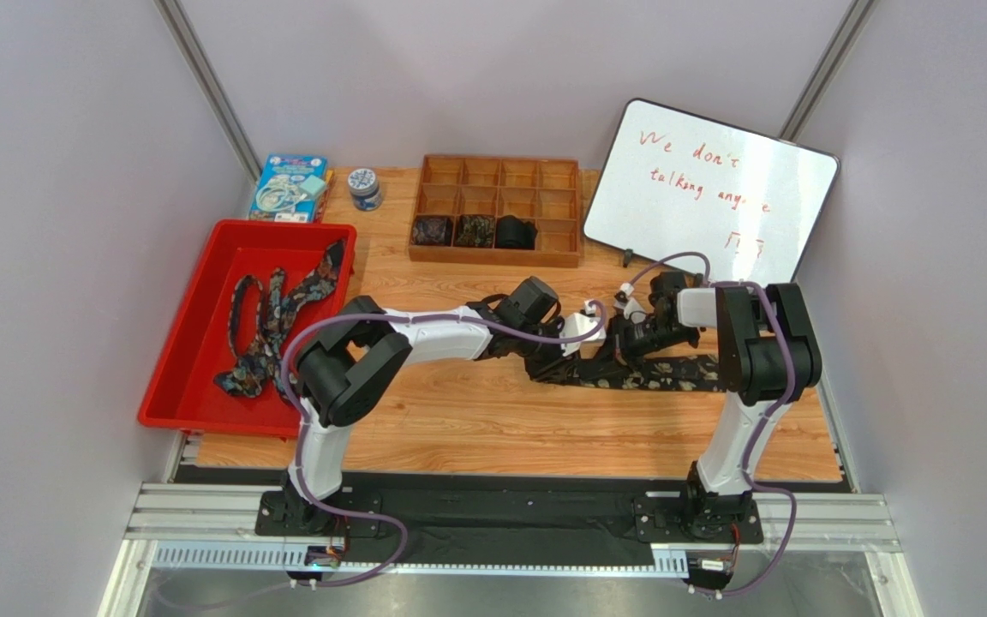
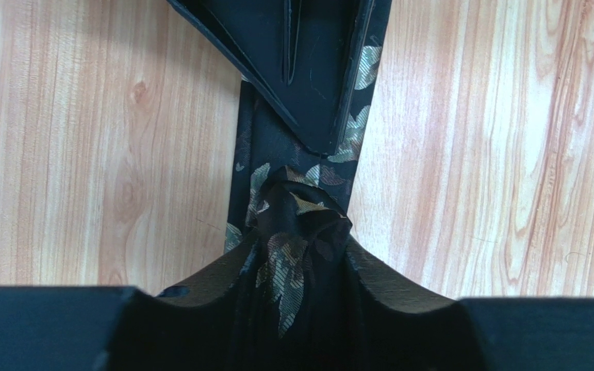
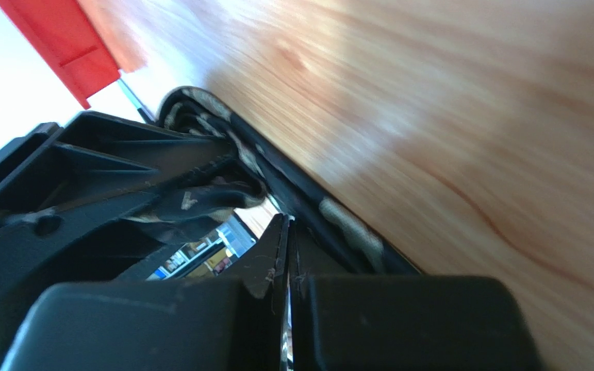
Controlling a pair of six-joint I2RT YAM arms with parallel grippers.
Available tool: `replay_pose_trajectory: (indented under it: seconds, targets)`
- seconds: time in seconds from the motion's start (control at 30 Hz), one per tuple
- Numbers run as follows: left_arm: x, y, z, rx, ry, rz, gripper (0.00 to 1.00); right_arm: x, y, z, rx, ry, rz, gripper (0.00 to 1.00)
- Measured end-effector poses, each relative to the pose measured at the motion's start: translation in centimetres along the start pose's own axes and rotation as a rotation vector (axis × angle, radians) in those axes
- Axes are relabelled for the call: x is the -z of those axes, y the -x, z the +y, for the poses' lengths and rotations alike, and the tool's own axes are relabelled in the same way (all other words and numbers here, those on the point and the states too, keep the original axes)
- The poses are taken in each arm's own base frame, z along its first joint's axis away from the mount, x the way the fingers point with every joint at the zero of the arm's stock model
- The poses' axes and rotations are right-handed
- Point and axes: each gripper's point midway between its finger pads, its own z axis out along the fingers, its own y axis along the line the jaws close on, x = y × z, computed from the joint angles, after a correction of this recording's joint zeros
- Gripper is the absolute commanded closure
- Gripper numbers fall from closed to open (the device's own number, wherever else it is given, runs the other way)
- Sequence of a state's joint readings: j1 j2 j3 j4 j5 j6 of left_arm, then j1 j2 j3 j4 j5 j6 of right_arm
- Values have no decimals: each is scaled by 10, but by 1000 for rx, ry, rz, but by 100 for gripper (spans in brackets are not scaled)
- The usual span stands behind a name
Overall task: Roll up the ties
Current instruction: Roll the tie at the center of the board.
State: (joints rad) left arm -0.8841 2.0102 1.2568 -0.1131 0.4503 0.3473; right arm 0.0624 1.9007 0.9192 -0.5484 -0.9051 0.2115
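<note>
A dark floral tie lies flat across the wooden table, running right from the grippers. My left gripper is partly open around the tie's bunched end; in the left wrist view the folded fabric stands up between the fingers. My right gripper is shut, with its closed fingers resting on the tie strip just beyond that fold. In the right wrist view the jaws are pressed together beside the tie, facing the left gripper.
A red tray at the left holds more loose ties. A wooden divided box at the back holds three rolled coils. A whiteboard, a blue box and a small jar stand at the back.
</note>
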Motion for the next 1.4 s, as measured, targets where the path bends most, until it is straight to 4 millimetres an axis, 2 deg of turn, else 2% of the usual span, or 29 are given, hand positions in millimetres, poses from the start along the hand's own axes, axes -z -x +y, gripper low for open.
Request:
replay_pose_trajectory:
  seconds: [0.03, 0.07, 0.17, 0.23, 0.27, 0.33, 0.47, 0.67, 0.93, 1.0, 1.1, 1.13, 1.2, 1.23, 1.27, 1.4]
  targets:
    - [0, 0, 0, -2, 0, 0, 57, 1, -1, -2, -6, -9, 4, 100]
    - [1, 0, -1, -6, 2, 0, 62, 1, -2, -2, -10, -15, 7, 100]
    - [2, -1, 0, -19, 9, 5, 83, 2, -3, -4, -8, -27, 14, 100]
    - [2, -2, 0, -23, 12, 7, 88, 2, -4, -2, -3, -19, 17, 100]
    - [2, -2, 1, -27, 13, 9, 91, 2, -4, -1, 0, -8, 19, 96]
    - [2, -3, 1, -30, 18, 16, 91, 3, -5, 3, 5, 13, 23, 86]
    - [2, -3, 1, -34, 28, 22, 91, 7, -4, 17, 15, 67, 16, 58]
    - [2, -3, 1, -37, 35, 26, 90, 19, -1, 49, 86, 127, -28, 55]
    - [2, -3, 1, -43, 37, 31, 89, 1, -7, 50, 68, 104, 19, 51]
    - [2, -4, 1, -43, 38, 32, 88, -2, -3, 49, 63, 99, 12, 52]
    - [2, -4, 2, -44, 40, 34, 88, -7, 1, 51, 70, 98, -2, 60]
    - [2, -4, 2, -43, 41, 35, 88, -8, 2, 52, 68, 103, -1, 71]
    - [4, -5, 4, -40, 46, 38, 88, -10, 3, 54, 59, 119, -2, 82]
    - [4, -6, 5, -38, 47, 39, 88, -11, 4, 56, 50, 136, 2, 95]
    - [5, -6, 5, -36, 49, 41, 88, -12, 4, 58, 39, 150, 6, 100]
    - [6, -7, 6, -34, 51, 46, 88, -14, 6, 61, 7, 181, 20, 100]
